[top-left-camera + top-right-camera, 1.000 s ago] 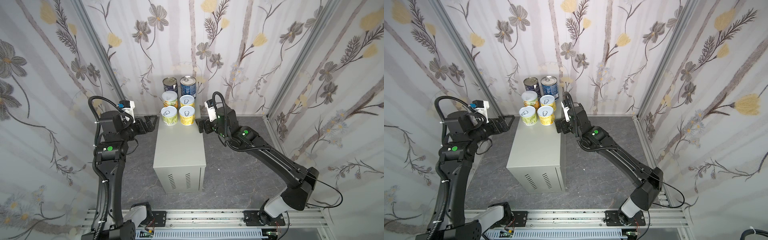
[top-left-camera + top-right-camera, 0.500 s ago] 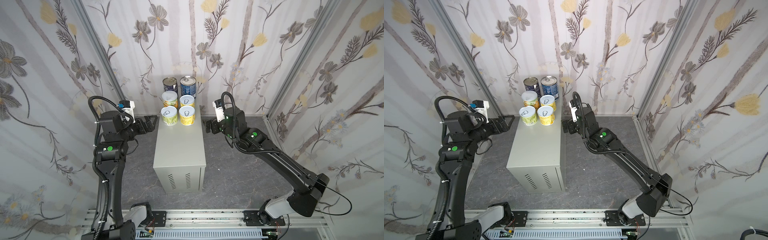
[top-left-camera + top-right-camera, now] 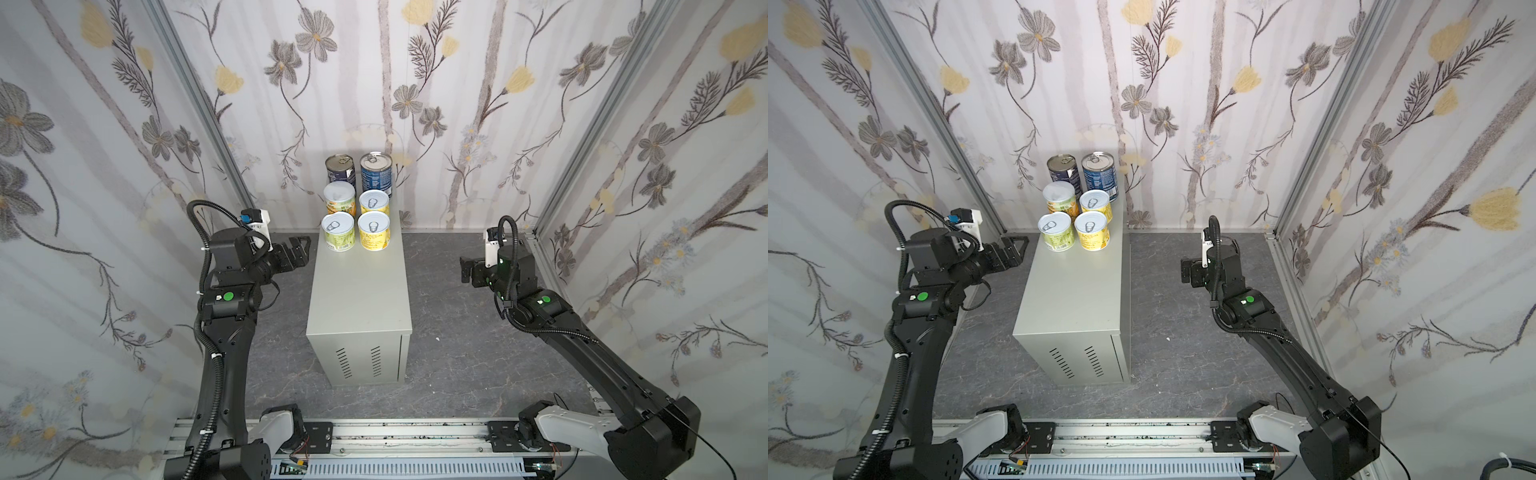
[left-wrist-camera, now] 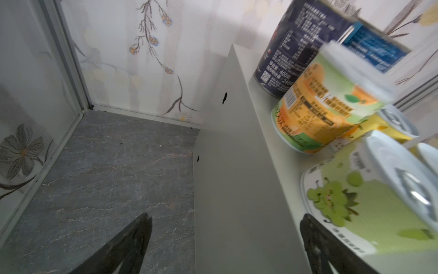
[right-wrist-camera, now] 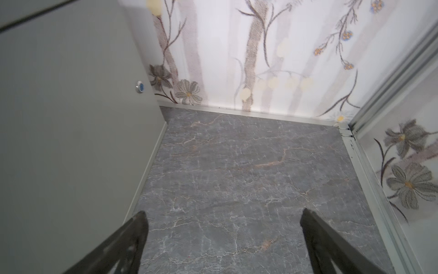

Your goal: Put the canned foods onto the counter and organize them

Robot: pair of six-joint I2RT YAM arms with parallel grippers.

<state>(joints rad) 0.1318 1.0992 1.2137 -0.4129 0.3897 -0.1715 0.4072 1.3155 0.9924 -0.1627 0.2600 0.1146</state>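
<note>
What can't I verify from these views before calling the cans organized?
The dark blue tins: lower parts hidden behind the shorter tins in both top views; label print too small.
The green tin: blurred and cut by the frame edge in the left wrist view.
Right wrist view: no tins, only the counter and floor.

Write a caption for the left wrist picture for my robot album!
The open left pincer hovers beside the grey counter, close to the canned foods standing on top.
</note>
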